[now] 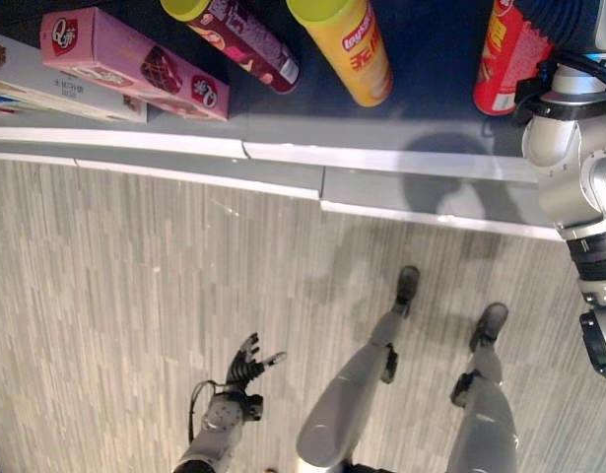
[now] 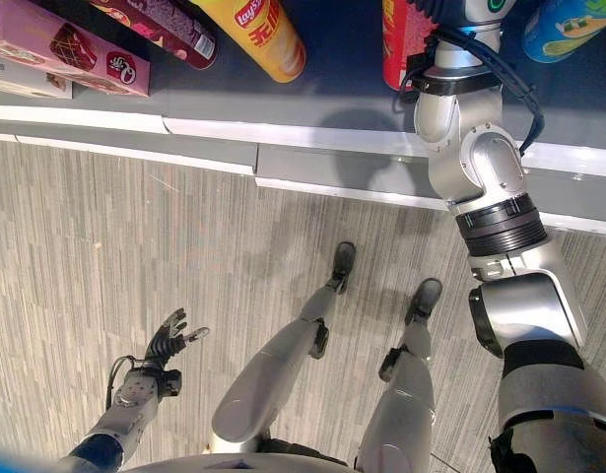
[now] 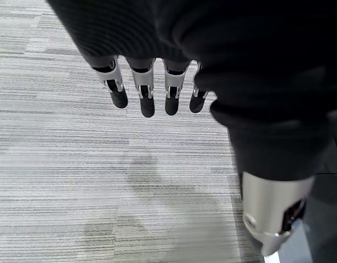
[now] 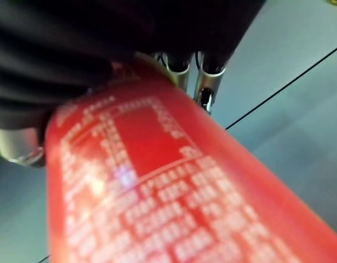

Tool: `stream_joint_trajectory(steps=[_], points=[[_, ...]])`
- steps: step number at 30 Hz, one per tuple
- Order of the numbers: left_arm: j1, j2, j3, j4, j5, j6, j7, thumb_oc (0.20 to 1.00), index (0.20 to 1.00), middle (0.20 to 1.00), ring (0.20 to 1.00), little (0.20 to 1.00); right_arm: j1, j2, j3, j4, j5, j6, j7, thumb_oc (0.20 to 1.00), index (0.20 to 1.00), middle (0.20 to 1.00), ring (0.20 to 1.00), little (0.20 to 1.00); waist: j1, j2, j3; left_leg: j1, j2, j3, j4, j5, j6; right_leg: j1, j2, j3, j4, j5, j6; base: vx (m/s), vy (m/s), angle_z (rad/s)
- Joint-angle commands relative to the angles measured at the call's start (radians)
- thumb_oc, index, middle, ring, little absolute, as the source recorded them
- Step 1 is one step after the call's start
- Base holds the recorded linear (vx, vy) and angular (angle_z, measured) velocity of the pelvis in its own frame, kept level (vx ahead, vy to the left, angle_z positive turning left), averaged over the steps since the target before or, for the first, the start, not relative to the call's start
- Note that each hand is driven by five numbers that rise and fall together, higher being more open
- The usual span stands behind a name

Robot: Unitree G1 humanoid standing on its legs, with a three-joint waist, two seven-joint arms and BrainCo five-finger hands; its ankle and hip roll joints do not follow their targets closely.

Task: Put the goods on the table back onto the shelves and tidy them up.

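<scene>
A red tube can (image 2: pixel 396 39) stands on the dark blue table top (image 1: pixel 431 89) at the right. My right hand (image 2: pixel 450 20) reaches over the table's edge to it. In the right wrist view the red can (image 4: pixel 173 186) lies against the palm with the fingers (image 4: pixel 204 82) curled behind it. Left of it are a yellow tube can (image 1: pixel 347 44), a dark red tube can (image 1: pixel 248 39) and a pink box (image 1: pixel 135 64). My left hand (image 1: pixel 248 370) hangs low over the floor, fingers (image 3: pixel 146 93) straight, holding nothing.
A pale flat box (image 1: pixel 46 84) lies beside the pink box at the table's far left. A blue can (image 2: pixel 569 25) stands right of my right arm. The table's grey front edge (image 1: pixel 381 158) runs across the view above the striped grey floor (image 1: pixel 115 286).
</scene>
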Motion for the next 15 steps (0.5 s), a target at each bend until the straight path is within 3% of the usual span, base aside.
stream_joint_trajectory(steps=[1, 11, 12, 13, 14, 15], points=[[0.001, 0.008, -0.037, -0.004, -0.039, -0.009, 0.019, 1.000, 1.000, 1.000, 1.000, 1.000, -0.086, -0.051, 0.031, -0.093, -0.018, -0.020, -0.044, 1.000, 1.000, 1.000, 1.000, 1.000, 0.018, 0.001, 0.009, -0.015, 0.058, -0.058, 0.064, -0.136, -0.067, -0.040, -0.026, 0.011, 0.094, -0.073, -0.047, -0.04, 0.011, 0.01], [-0.001, 0.014, -0.039, -0.010, -0.033, 0.009, 0.012, 1.000, 1.000, 1.000, 1.000, 1.000, -0.018, 0.003, 0.028, -0.218, -0.025, -0.071, 0.000, 1.000, 1.000, 1.000, 1.000, 1.000, -0.001, -0.025, 0.010, -0.043, 0.048, -0.041, 0.199, -0.199, -0.052, -0.020, -0.038, 0.021, 0.124, -0.068, -0.050, -0.08, 0.034, -0.01], [-0.003, 0.002, -0.034, 0.006, -0.018, 0.025, 0.009, 1.000, 1.000, 1.000, 1.000, 1.000, 0.077, 0.038, -0.003, -0.281, 0.008, -0.102, 0.010, 1.000, 1.000, 1.000, 1.000, 1.000, -0.025, -0.059, -0.002, -0.015, 0.054, -0.034, 0.222, -0.219, -0.048, 0.022, -0.032, 0.023, 0.116, -0.060, -0.051, -0.02, 0.033, -0.01], [0.000, 0.005, -0.036, 0.006, -0.017, 0.025, 0.009, 1.000, 1.000, 1.000, 1.000, 1.000, 0.088, 0.040, -0.010, -0.290, 0.007, -0.102, 0.014, 1.000, 1.000, 1.000, 1.000, 1.000, -0.024, -0.061, 0.000, -0.008, 0.054, -0.032, 0.222, -0.221, -0.047, 0.031, -0.032, 0.023, 0.111, -0.059, -0.051, -0.01, 0.051, -0.01], [-0.005, -0.004, -0.021, 0.033, -0.002, 0.040, 0.009, 1.000, 1.000, 1.000, 1.000, 1.000, 0.178, 0.059, 0.003, -0.331, 0.045, -0.133, 0.060, 1.000, 1.000, 1.000, 1.000, 1.000, -0.044, -0.094, -0.017, 0.025, 0.063, -0.022, 0.233, -0.238, -0.042, 0.070, -0.027, 0.022, 0.094, -0.049, -0.051, 0.02, 0.019, -0.05], [-0.002, -0.003, -0.021, 0.034, -0.002, 0.040, 0.009, 1.000, 1.000, 1.000, 1.000, 1.000, 0.184, 0.060, 0.000, -0.336, 0.045, -0.133, 0.063, 1.000, 1.000, 1.000, 1.000, 1.000, -0.044, -0.095, -0.015, 0.031, 0.062, -0.021, 0.233, -0.240, -0.042, 0.079, -0.027, 0.022, 0.088, -0.048, -0.050, 0.04, 0.040, -0.08]])
